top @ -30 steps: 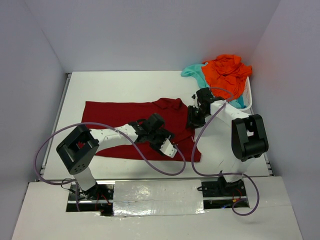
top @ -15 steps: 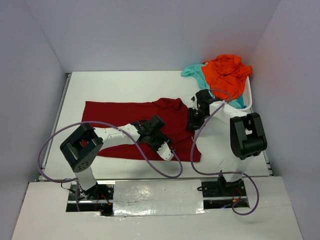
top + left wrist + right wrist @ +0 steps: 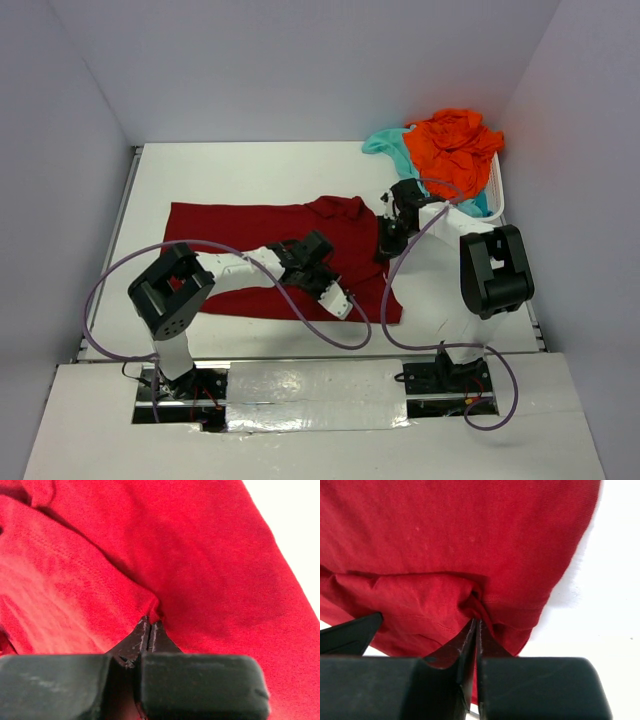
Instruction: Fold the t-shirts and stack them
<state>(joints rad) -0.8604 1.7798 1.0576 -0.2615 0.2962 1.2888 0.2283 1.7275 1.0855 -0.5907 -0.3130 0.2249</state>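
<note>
Table centre out to 9 o'clock: dark red t-shirt (image 3: 240, 235) lying spread. Left gripper (image 3: 150, 626) clenched on a pinch of cloth near the shirt's 5 o'clock corner. Right gripper (image 3: 475, 622) clenched on a bunched fold at its 3 o'clock edge.

Step, as judged: grasp set for fold 1.

Next: raise both pinches level, cloth taut.

Orange t-shirt (image 3: 455, 145) and mint t-shirt (image 3: 385, 143) heaped in basket (image 3: 497, 197) at 1 o'clock.

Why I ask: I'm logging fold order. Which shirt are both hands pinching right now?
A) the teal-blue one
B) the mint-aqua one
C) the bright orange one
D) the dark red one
D: in each wrist view the left hand and the right hand are closed on a bunched fold of the dark red shirt spread on the table.
</note>
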